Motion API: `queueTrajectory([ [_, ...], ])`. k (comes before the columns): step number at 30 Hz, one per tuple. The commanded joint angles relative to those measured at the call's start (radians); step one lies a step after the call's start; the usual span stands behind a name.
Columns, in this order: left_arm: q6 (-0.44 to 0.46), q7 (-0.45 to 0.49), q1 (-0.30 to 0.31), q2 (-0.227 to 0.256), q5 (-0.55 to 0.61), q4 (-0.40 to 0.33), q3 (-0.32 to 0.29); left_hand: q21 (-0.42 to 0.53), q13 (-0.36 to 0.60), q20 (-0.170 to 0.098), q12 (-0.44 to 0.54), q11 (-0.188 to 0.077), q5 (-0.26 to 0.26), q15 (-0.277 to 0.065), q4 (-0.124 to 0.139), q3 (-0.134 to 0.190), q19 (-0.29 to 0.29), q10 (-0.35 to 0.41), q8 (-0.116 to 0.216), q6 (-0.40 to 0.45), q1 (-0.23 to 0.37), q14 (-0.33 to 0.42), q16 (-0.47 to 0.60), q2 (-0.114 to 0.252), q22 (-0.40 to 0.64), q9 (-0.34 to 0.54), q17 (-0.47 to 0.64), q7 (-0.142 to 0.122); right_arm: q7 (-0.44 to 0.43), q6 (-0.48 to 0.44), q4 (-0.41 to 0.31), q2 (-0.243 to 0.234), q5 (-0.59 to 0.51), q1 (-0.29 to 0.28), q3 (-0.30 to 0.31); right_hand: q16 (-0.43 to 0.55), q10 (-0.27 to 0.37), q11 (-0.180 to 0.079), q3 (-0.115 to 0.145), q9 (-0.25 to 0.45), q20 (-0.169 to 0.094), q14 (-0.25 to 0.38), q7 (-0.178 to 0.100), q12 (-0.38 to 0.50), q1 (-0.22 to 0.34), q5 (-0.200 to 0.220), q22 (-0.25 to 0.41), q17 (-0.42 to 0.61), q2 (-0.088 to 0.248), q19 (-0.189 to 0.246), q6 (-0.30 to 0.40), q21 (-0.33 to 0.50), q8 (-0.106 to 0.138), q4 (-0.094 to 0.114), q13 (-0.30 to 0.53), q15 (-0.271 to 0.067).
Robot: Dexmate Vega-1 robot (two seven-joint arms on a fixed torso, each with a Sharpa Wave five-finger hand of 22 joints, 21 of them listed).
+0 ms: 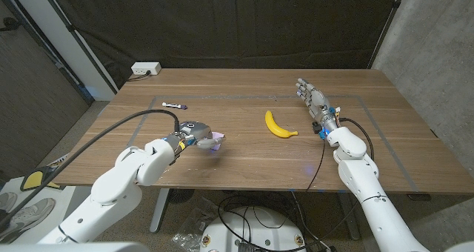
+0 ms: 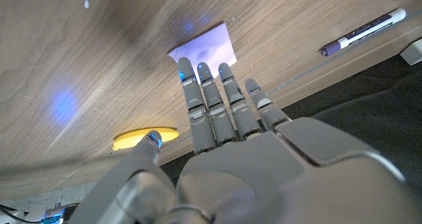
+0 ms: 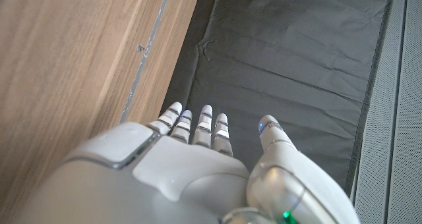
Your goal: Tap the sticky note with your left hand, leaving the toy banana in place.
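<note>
Left hand (image 1: 197,131) fingers partly bent, spread a little, holding nothing, tips over sticky note (image 2: 204,47). Toy banana (image 1: 278,125) beside note. Right hand (image 1: 314,101) beyond banana, fingers extended, empty.

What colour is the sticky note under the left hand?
Pale lavender-purple; the sticky note shows best in the left wrist view, just beyond the left hand's fingertips.
</note>
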Motion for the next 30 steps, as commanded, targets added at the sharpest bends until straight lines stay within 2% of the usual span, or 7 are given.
queueTrajectory([
  [1,0.033,-0.036,-0.022,0.01,0.032,0.004,0.036,0.004,0.004,-0.014,0.003,-0.004,0.002,-0.099,-0.002,-0.006,0.0,0.004,0.001,0.008,0.002,0.01,-0.003,-0.008,0.001,0.001,0.003,0.002,0.008,0.006,0.009,0.001,0.007,-0.003,0.007,0.002,0.009,-0.002,0.0,0.002,0.002,0.011,0.001,0.006,0.009,0.008,0.006,0.003,0.001,0.006,0.01,-0.003,0.002,0.001,0.002,0.002],
  [10,0.058,-0.061,-0.027,0.014,0.059,-0.001,0.057,0.003,0.004,-0.018,-0.009,-0.005,0.003,-0.1,-0.002,-0.012,-0.002,-0.009,-0.01,-0.004,-0.002,0.0,-0.016,-0.014,0.001,0.001,0.002,0.003,0.008,0.014,-0.003,0.0,0.012,-0.022,0.014,0.002,0.007,-0.003,-0.001,0.002,0.002,0.011,0.001,0.005,0.009,0.007,0.006,0.003,0.001,0.006,0.01,-0.005,0.002,0.001,0.002,0.002],
  [13,0.055,-0.066,-0.03,0.015,0.044,0.002,0.057,0.0,0.003,-0.016,-0.035,-0.017,0.006,-0.108,0.001,-0.023,-0.012,-0.046,-0.037,-0.039,-0.011,-0.037,-0.046,-0.022,0.001,0.0,0.001,-0.005,0.006,0.013,-0.01,-0.001,0.012,-0.028,0.016,0.002,0.008,-0.001,-0.001,0.002,0.002,0.011,0.001,0.005,0.009,0.007,0.006,0.003,0.001,0.006,0.009,-0.005,0.002,0.001,0.002,0.003],
  [17,0.045,-0.065,-0.036,0.018,0.025,0.006,0.056,-0.003,0.003,-0.018,-0.044,-0.017,0.008,-0.11,0.001,-0.027,-0.018,-0.057,-0.049,-0.056,-0.014,-0.047,-0.056,-0.025,0.001,0.0,0.001,-0.01,0.005,0.016,-0.014,-0.003,0.012,-0.032,0.017,0.002,0.008,-0.004,-0.001,0.002,0.001,0.011,0.0,0.005,0.009,0.007,0.006,0.003,0.001,0.006,0.009,-0.006,0.001,0.001,0.002,0.002],
  [26,0.058,-0.077,-0.036,0.02,0.027,0.005,0.063,-0.003,0.003,-0.025,-0.042,-0.012,0.011,-0.105,0.002,-0.034,-0.017,-0.031,-0.043,-0.02,-0.019,-0.017,-0.052,-0.028,0.0,0.0,0.001,0.0,0.007,0.016,-0.006,-0.004,0.014,-0.028,0.015,0.002,0.009,-0.003,-0.002,0.002,0.001,0.011,0.0,0.005,0.009,0.007,0.006,0.003,0.0,0.007,0.009,-0.007,0.002,0.001,0.002,0.003],
  [30,0.069,-0.086,-0.034,0.019,0.029,0.004,0.065,-0.002,0.003,-0.024,-0.045,-0.013,0.012,-0.113,0.002,-0.036,-0.016,-0.033,-0.048,-0.024,-0.02,-0.029,-0.06,-0.03,0.0,0.0,0.001,-0.003,0.009,0.016,0.001,-0.003,0.014,-0.022,0.013,0.002,0.008,-0.001,-0.002,0.002,0.001,0.011,0.001,0.005,0.009,0.007,0.006,0.003,0.0,0.007,0.009,-0.007,0.002,0.002,0.002,0.002],
])
